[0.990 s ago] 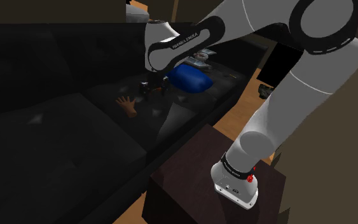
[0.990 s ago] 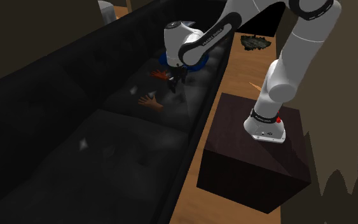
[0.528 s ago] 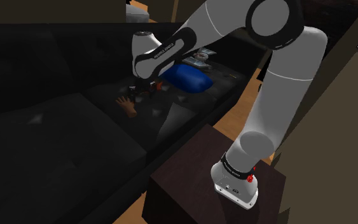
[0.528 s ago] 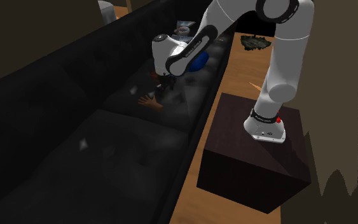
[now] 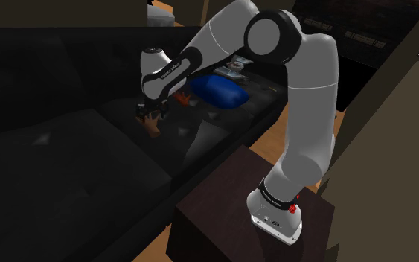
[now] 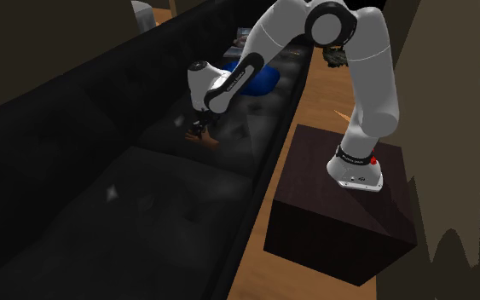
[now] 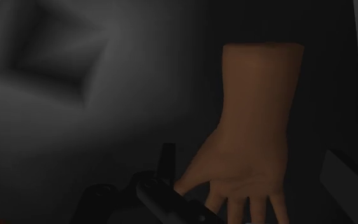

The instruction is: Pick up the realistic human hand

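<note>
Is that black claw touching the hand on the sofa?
Cannot tell. Wrist view: the human hand lies between the open fingers of the gripper; one stands clear, the other blurs into the thumb.

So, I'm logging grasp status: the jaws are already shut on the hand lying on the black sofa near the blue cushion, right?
No. The jaws are open, not shut: the wrist view shows them standing apart on either side of the hand. The rest holds: it lies on the black sofa near the blue cushion.
</note>
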Robot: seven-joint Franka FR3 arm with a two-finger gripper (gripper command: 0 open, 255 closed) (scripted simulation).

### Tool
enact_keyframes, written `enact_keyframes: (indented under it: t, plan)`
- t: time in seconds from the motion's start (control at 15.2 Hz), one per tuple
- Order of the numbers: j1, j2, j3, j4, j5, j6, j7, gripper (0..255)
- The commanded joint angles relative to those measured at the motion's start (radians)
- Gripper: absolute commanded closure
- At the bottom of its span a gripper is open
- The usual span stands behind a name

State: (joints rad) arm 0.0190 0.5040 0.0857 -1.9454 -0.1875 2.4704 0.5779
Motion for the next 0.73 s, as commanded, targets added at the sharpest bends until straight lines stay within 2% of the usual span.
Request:
enact_keyframes:
  t: [0.0, 0.53, 0.59, 0.66]
  plan:
    - [0.006, 0.047, -0.005, 0.039, -0.005, 0.013, 0.01, 0]
    - [0.013, 0.117, -0.016, 0.049, -0.018, 0.072, 0.023, 0]
    - [0.013, 0.116, -0.016, 0.048, -0.018, 0.072, 0.022, 255]
    - [0.012, 0.116, -0.016, 0.048, -0.018, 0.072, 0.022, 255]
